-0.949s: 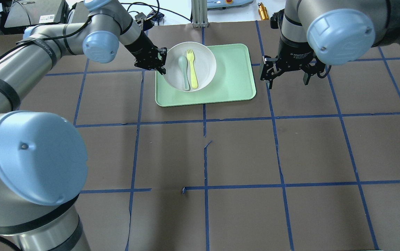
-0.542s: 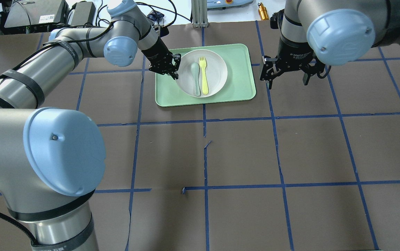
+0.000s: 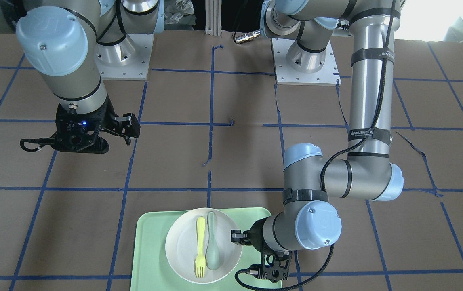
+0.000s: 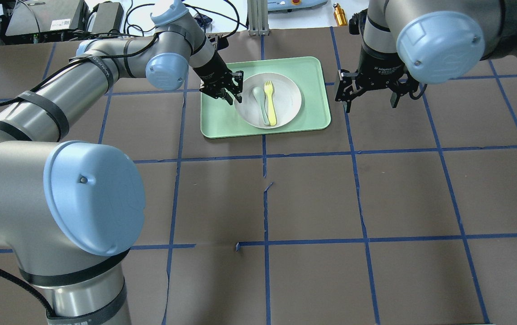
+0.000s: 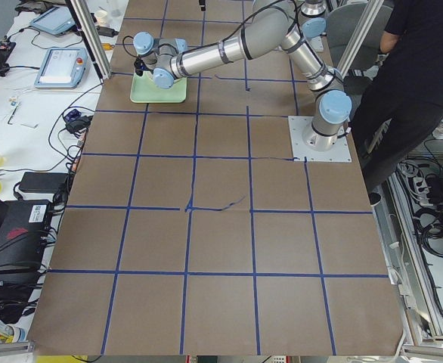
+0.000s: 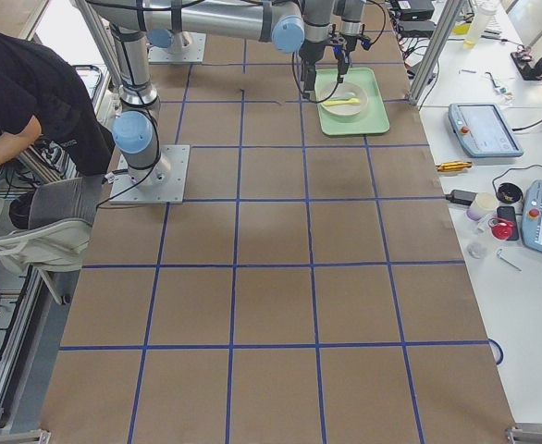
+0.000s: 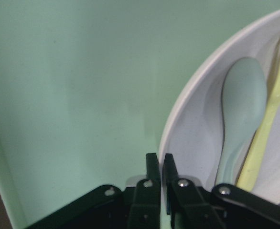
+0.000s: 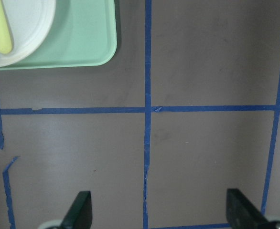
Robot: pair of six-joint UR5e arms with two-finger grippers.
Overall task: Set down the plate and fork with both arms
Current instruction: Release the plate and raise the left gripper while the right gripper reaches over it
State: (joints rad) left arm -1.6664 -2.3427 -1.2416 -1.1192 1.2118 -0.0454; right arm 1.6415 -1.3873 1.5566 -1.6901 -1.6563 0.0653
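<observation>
Your left gripper [image 4: 236,97] is letting go of the plate [image 4: 288,97] at its nine o'clock rim in the overhead view; the wrist view shows the fingers still nearly together there. Over the last second it has brought the plate from the tray's [image 4: 315,81] ten o'clock corner, where it overhung the edge, toward four o'clock, so the plate now lies wholly within the tray, slightly toward three o'clock of centre. The fork [image 4: 269,101] and spoon [image 4: 260,104] lie inside it, side by side; your right gripper [image 4: 370,104] hangs spread wide just off the tray's three o'clock edge, unmoved. I judge the plate nearly placed and the fork next.
</observation>
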